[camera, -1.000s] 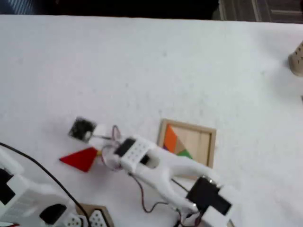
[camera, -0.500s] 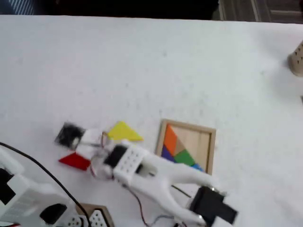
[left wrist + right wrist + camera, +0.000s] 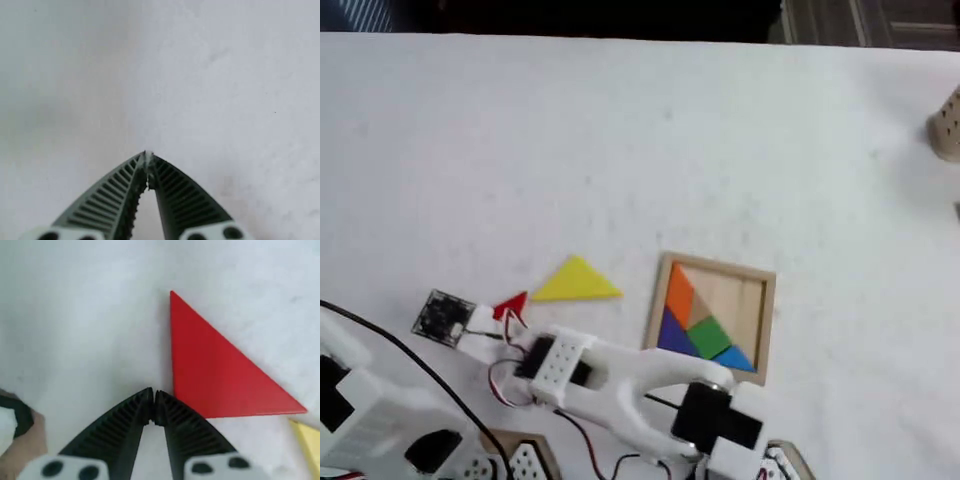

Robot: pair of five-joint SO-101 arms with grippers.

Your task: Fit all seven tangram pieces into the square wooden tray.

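Item: square wooden tray (image 3: 720, 267), low on the white table (image 3: 670, 150), with wide open surface for you beyond its far rim and to either side. Contents: orange triangle (image 3: 678, 292), blue piece (image 3: 670, 332), green piece (image 3: 708, 336), light-blue piece (image 3: 735, 357) and small tan-brown triangle; the remainder was bare wood. A flat yellow triangle (image 3: 575, 282) lay near the tray, apart from its rim; a flat red triangle (image 3: 215, 372) lay near that. Your right arm (image 3: 620, 375) stretched low in front of the tray, and your right gripper (image 3: 152, 400) had its jaws together, tips just beside the red edge. Your left gripper (image 3: 147, 161), jaws likewise together, hung over bare table.
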